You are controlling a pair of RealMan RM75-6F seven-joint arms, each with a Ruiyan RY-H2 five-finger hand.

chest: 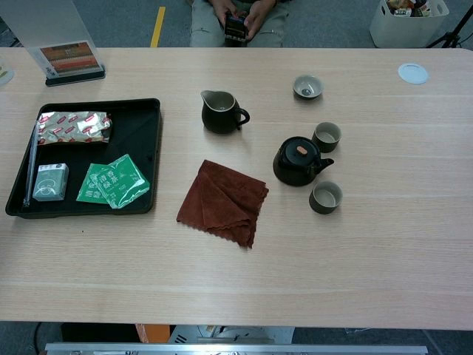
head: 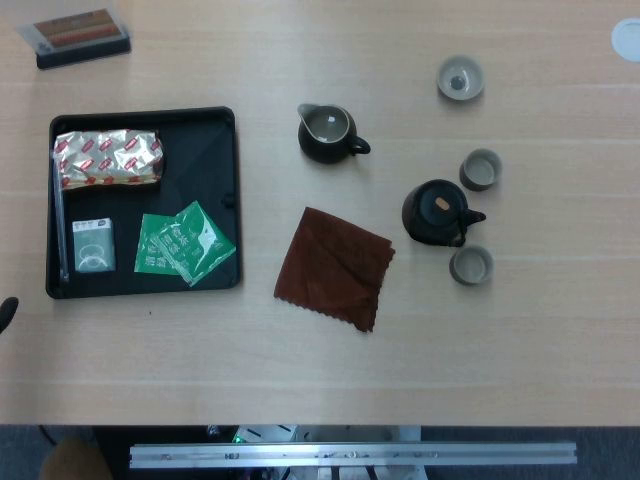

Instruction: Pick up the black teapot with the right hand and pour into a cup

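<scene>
The black teapot [head: 435, 212] [chest: 297, 161] stands right of the table's centre, its lid has a tan knob and its spout points right. Two grey cups flank it: one cup [head: 480, 169] [chest: 326, 136] just behind the spout, another cup [head: 471, 265] [chest: 326, 197] just in front. A third cup [head: 460, 78] [chest: 307, 87] sits farther back. My right hand shows in neither view. A small dark tip [head: 6, 312] at the left edge of the head view may be part of my left hand; how it lies is unclear.
A dark pitcher [head: 327, 133] [chest: 219, 111] stands behind a brown cloth [head: 335, 265] [chest: 223, 201]. A black tray [head: 205, 165] [chest: 140, 126] at the left holds tea packets. A card stand [chest: 72, 61], a white lid [chest: 412, 72] and a seated person [chest: 244, 22] are at the far side.
</scene>
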